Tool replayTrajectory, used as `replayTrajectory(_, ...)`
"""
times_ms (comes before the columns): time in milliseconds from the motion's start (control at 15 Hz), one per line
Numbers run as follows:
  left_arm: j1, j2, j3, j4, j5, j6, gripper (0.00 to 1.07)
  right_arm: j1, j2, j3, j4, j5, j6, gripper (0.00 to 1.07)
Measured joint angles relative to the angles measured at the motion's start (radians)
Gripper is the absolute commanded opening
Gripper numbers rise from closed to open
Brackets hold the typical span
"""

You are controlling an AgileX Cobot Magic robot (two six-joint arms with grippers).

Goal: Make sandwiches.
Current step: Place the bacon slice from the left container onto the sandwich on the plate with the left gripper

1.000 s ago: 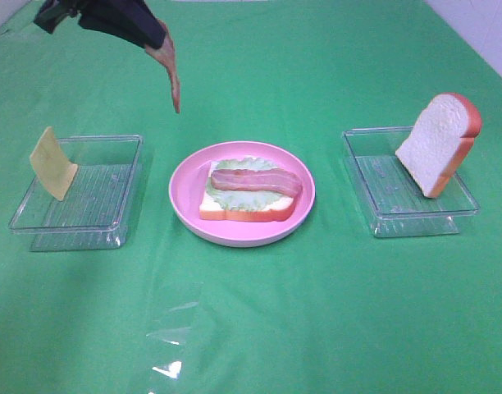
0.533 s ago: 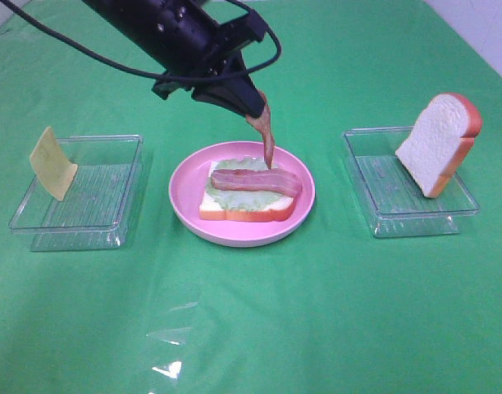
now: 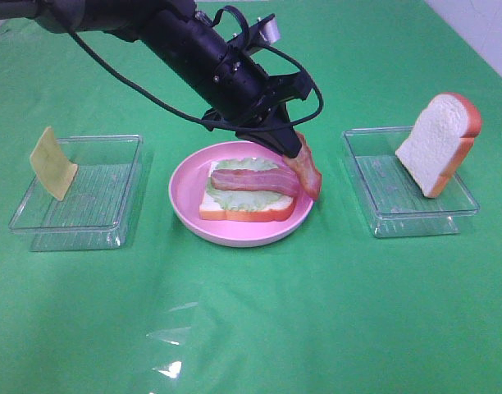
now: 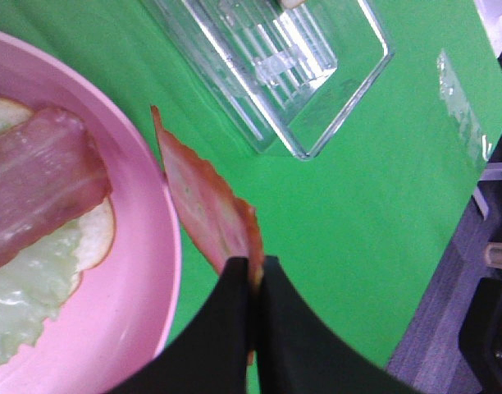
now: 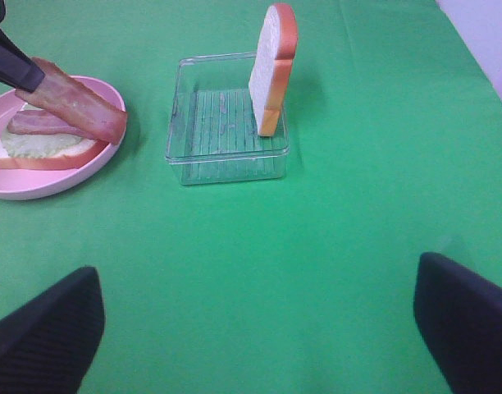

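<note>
Sandwich [image 3: 247,203], half built: bread, lettuce and one bacon strip on plate [image 3: 185,209], middle of table [image 3: 251,328].
Second bacon strip [image 3: 307,171], pinched in left gripper [image 3: 294,148] over plate's right rim.
Outstanding: cheese [image 3: 52,162], left-edge tray [image 3: 79,139]; top bread slice [image 3: 438,141], right-edge tray [image 3: 382,226].
Right gripper [image 5: 257,324]: spread, empty.

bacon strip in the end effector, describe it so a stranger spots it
Find the pink plate in the middle of the green table. Over its right rim a bacon strip hangs tilted, pinched by the left end effector. The other bacon strip lies flat on the lettuce; this one is held up.
</note>
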Motion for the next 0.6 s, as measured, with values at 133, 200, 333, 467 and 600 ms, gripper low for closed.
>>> replayTrajectory(133,0.000,0.006,-0.006,0.080,0.009,-0.014,0.00,0.000,0.000,0.000,0.000,0.000,0.000,0.98)
replayTrajectory(200,0.000,0.006,-0.006,0.140,0.009,-0.030,0.00,0.000,0.000,0.000,0.000,0.000,0.000,0.98)
replayTrajectory(333,0.000,0.006,-0.006,0.233,0.011,-0.065,0.00,0.000,0.000,0.000,0.000,0.000,0.000,0.98)
replayTrajectory(467,0.000,0.006,-0.006,0.331,0.013,-0.117,0.00,0.000,0.000,0.000,0.000,0.000,0.000,0.98)
replayTrajectory(600,0.000,0.006,-0.006,0.386,0.012,-0.142,0.00,0.000,0.000,0.000,0.000,0.000,0.000,0.98)
